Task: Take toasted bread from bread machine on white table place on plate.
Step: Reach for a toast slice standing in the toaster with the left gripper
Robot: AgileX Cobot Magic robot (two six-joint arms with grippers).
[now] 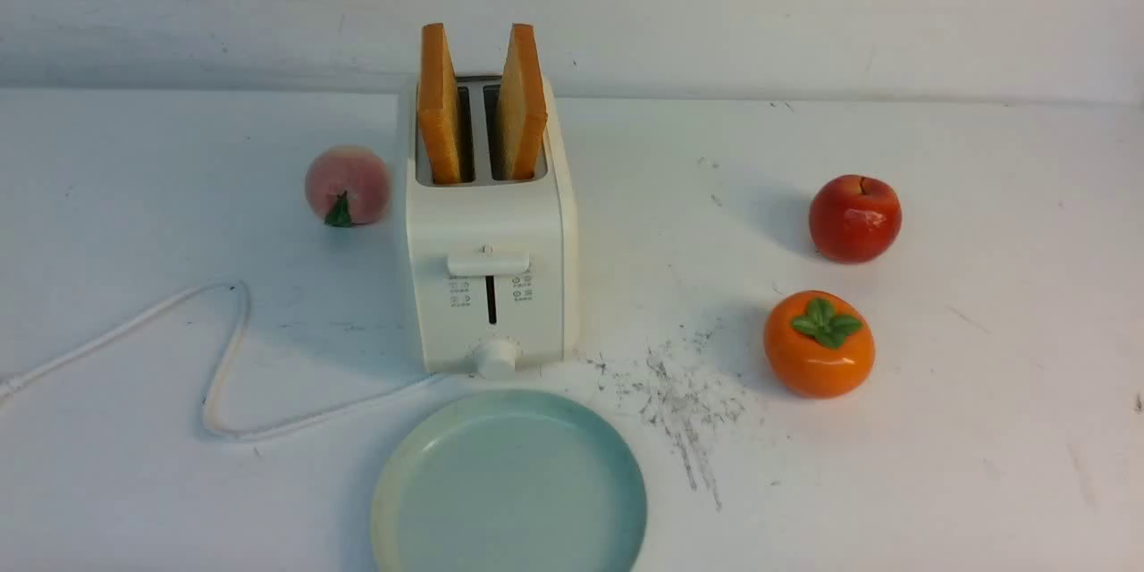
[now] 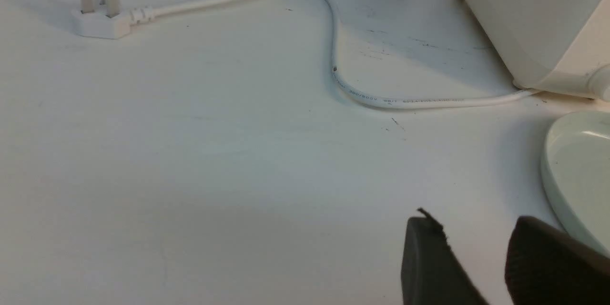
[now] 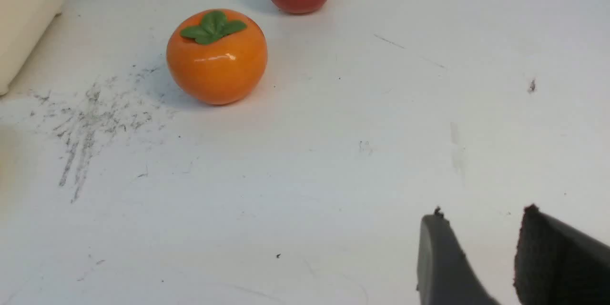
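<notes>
Front view: toasted bread point(image 1: 438, 107) leans in the toaster point(image 1: 487, 232) (left end effector point(image 2: 476, 228), right end effector point(image 3: 481, 221) spread, empty); a skewed pinch could jam it.

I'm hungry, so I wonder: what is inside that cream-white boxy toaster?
Two pieces of square golden-brown toast: the left slice and the right slice stand in its slots, tops sticking out. Their lower parts are hidden inside the toaster.

Above the toaster point(image 1: 487, 268) and its toast point(image 1: 438, 107) the way down is open, with bare surface point(image 1: 679, 223) toward 3 o'clock until the apple point(image 1: 854, 219) and persimmon point(image 1: 819, 344), while the peach point(image 1: 347, 185) sits near at 10, the cord point(image 1: 223, 357) loops at 8 and the plate point(image 1: 509, 492) lies close at 6.
</notes>
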